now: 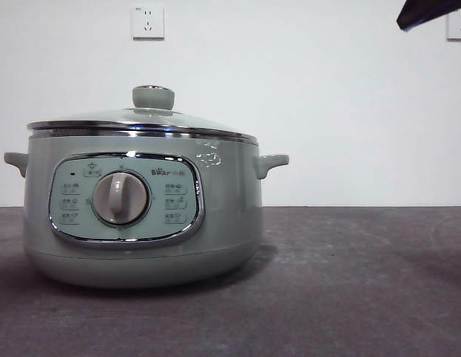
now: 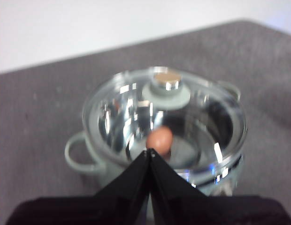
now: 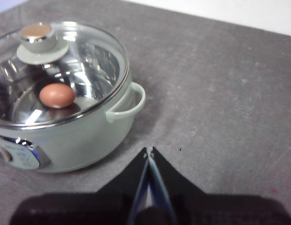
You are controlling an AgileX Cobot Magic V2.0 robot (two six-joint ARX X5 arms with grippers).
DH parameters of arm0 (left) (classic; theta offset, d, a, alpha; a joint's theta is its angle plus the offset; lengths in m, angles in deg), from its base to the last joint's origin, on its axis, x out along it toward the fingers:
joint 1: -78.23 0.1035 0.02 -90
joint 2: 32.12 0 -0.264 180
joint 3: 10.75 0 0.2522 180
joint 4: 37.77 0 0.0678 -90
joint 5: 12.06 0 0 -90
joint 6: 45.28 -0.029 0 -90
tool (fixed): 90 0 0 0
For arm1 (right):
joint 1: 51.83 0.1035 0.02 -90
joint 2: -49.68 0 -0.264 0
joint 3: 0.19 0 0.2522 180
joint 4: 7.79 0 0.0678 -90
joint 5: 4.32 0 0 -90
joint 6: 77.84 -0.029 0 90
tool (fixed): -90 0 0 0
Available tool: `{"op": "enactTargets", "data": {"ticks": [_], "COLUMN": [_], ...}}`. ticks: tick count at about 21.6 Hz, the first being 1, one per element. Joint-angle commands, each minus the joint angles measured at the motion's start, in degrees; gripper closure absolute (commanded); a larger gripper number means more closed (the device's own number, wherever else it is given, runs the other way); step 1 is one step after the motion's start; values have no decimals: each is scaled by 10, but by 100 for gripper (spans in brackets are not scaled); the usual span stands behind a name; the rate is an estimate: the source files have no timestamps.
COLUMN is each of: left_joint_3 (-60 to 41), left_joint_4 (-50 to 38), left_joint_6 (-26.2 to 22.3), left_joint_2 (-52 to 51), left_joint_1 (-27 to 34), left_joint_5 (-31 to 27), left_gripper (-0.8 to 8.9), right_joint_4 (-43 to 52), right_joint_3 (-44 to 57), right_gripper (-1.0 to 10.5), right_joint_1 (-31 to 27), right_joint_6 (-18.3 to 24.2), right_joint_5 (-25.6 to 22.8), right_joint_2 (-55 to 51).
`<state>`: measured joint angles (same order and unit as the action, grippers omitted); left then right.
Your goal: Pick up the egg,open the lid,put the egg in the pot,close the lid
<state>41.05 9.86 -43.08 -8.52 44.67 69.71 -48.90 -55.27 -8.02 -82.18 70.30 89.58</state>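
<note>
— Where is the egg (image 3: 57,95) seen?
— It is seen inside the pot (image 1: 141,216), under the glass lid (image 1: 145,119), which is set on the rim.

— Is anything held?
— No. The left gripper (image 2: 150,151) is held back from the pot, fingers pressed together, empty. The right gripper (image 3: 149,150) is kept beside it over the surface (image 3: 220,93), closed and empty too.

— What step is it?
— The last step looks done. No more moves seem needed.
</note>
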Motion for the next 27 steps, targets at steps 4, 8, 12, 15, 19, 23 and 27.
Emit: {"op": "enactTargets", "data": {"ticks": [4, 8, 12, 15, 19, 23, 27], "left_joint_3": [-1, -1, -1, -23, -137, -257, -330], "left_joint_4": [39, 52, 46, -18, -153, -229, -228], "left_joint_6": [10, 10, -18, -37, -42, -42, -42], "left_joint_2": [0, 0, -13, -30, -85, -149, -194], "left_joint_1": [-2, -2, 11, 76, 204, 280, 302], "left_joint_5": [4, 4, -1, 18, 73, 114, 114], "left_gripper": [816, 816, 816, 816, 816, 816, 816], "right_joint_4": [0, 0, -1, -1, -1, -1, -1], "right_joint_3": [3, 3, 3, 3, 3, 3, 3], "right_gripper": [945, 945, 945, 945, 945, 945, 946], "right_joint_1": [1, 1, 1, 1, 1, 1, 1], "right_joint_6": [-7, -7, -7, -7, -7, -7, -7], "right_joint_5": [3, 1, 0, 0, 0, 0, 0], "right_joint_2": [-2, -7, -7, -7, -7, -7, -7]}}
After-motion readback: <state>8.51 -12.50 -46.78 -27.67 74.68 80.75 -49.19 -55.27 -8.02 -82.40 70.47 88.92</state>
